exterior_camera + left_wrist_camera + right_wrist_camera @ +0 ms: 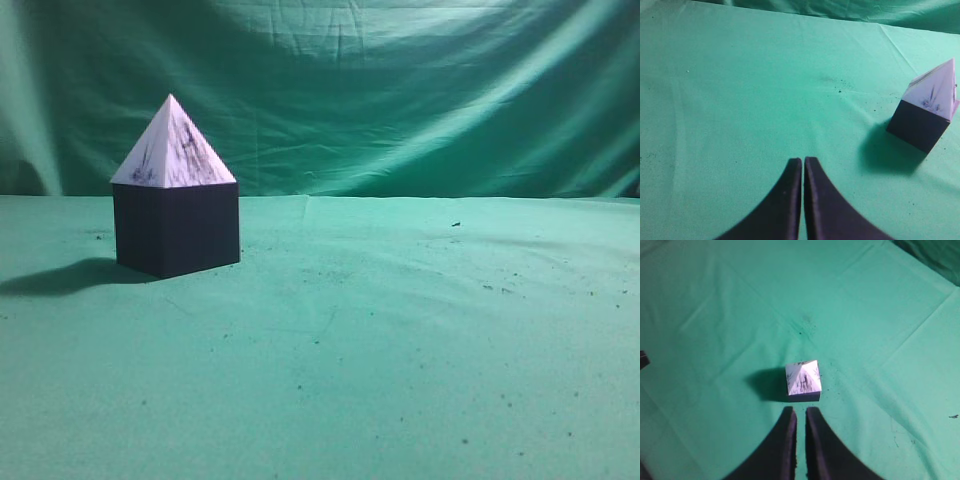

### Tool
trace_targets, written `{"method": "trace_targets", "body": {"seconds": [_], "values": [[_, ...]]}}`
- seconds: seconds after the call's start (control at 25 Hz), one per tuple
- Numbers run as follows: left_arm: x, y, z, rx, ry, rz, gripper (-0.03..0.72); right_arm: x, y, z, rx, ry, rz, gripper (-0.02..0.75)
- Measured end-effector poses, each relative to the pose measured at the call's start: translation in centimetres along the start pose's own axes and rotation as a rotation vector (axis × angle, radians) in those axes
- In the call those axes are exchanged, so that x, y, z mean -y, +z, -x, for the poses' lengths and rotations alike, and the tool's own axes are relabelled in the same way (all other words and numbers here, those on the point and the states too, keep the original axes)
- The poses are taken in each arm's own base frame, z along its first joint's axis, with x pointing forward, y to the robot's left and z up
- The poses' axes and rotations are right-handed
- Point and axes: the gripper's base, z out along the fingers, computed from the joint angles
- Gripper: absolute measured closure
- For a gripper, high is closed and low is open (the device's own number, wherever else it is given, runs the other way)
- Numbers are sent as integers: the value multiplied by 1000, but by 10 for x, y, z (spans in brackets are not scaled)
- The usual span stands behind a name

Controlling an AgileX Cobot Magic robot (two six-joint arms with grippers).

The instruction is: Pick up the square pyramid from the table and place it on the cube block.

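— Green cloth of the table [400,380] fills our foreground in the exterior view; farther back on the left, the square pyramid [173,145] sits squarely on the cube block [176,231]. We see no arm there.

— So we judge the placing done; nothing remains but keeping clear.

— From our left wrist, the left gripper [803,165] has its jaws pressed together, empty, the stack well apart to the right.

— Our right gripper [800,412] shows nearly closed jaws, empty, hovering well away from the stack.
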Motion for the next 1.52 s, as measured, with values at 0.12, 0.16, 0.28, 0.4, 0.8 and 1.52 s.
{"method": "trace_targets", "body": {"seconds": [0.12,0.16,0.28,0.4,0.8,1.52], "values": [[0,0,0,0,0,0,688,-1,-29,-30,80,11,-1,677],[0,0,0,0,0,0,688,-1,-34,-41,104,15,-1,677],[0,0,0,0,0,0,688,-1,-42,-74,175,31,0,677],[0,0,0,0,0,0,688,-2,-42,-105,244,38,4,677],[0,0,0,0,0,0,688,-1,-35,-201,410,51,-6,677],[0,0,0,0,0,0,688,31,-31,-292,578,225,-373,677]]}}
